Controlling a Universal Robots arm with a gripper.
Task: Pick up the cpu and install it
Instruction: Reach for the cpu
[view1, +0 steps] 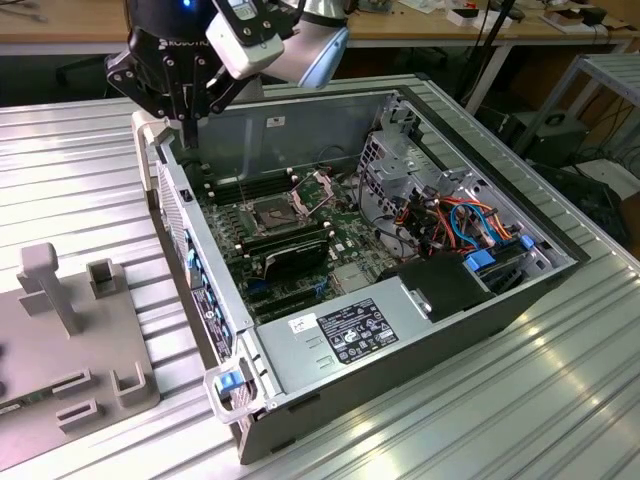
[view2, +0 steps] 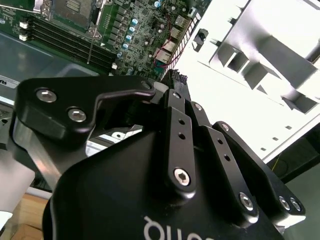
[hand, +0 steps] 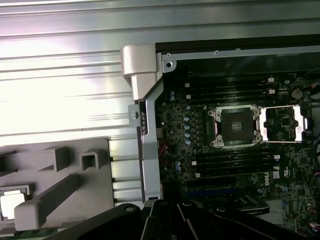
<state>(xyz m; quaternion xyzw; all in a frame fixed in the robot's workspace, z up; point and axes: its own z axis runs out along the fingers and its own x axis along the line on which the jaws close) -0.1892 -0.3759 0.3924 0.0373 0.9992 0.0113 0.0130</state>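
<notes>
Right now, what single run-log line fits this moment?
hand over corner of case | cpu in grey fixture, not picked | socket open, empty

I see the hand (view1: 187, 120) poised, pointing down.
My arm (view1: 315, 45) holds it upright, fingers (view1: 190, 104) closed together, empty.

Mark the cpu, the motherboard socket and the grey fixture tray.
cpu (hand: 10, 206), first wrist view, on its silver-grey top.
socket (hand: 235, 126), first wrist view, on the dark centre inside its frame.
grey fixture tray (hand: 97, 200), first wrist view, on a bare flat part.
</notes>
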